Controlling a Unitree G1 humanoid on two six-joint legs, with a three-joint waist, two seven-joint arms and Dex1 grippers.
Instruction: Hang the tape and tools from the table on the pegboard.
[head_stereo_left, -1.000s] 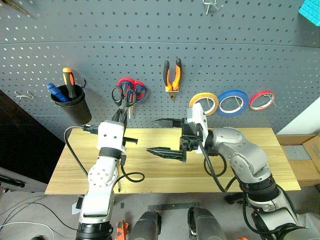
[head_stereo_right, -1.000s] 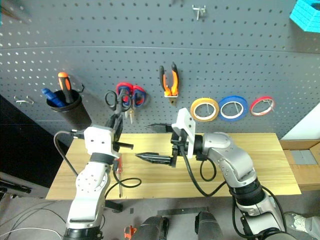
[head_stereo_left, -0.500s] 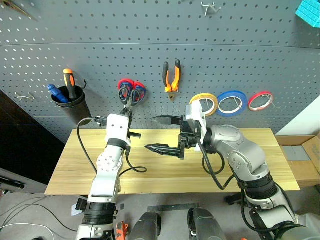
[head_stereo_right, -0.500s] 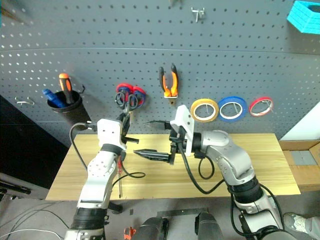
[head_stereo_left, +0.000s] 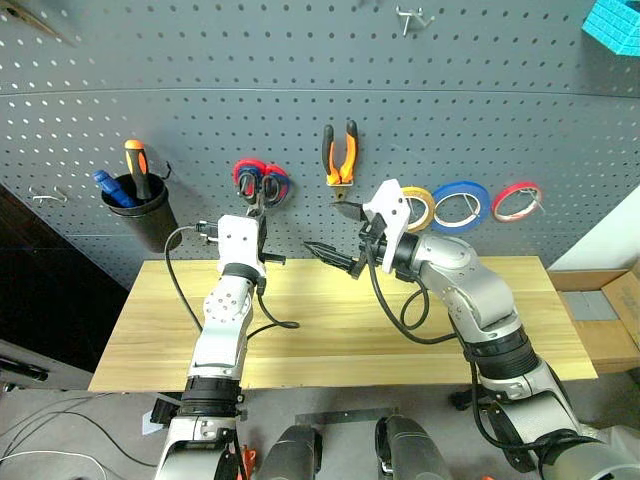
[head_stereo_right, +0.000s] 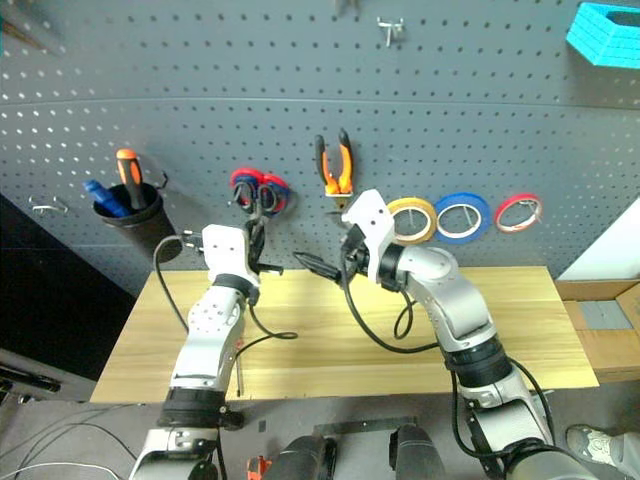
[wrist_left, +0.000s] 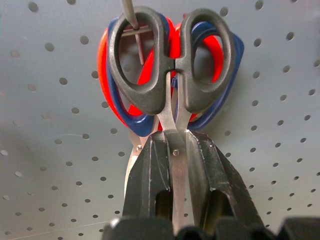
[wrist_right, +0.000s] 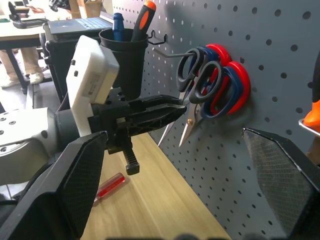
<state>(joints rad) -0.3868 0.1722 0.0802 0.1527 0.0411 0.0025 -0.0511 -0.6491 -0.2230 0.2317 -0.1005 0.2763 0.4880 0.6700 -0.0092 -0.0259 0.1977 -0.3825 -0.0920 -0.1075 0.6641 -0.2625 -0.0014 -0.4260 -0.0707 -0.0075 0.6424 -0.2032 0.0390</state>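
left gripper (wrist_left: 177, 165) clamps black-handled scissors (wrist_left: 170, 65) – upright, handles up | right gripper (head_stereo_left: 340, 240) wide open – empty

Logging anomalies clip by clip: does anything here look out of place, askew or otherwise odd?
One thing: the red-handled screwdriver lies on the table below the left arm, not yet hung. The black-handled scissors, held by the blades in the left gripper, overlap the red-and-blue scissors at their hook. Nothing looks damaged.

Silver-grey jointed arms; white wrist housings; black cables; black claws (head_stereo_left: 338, 238)
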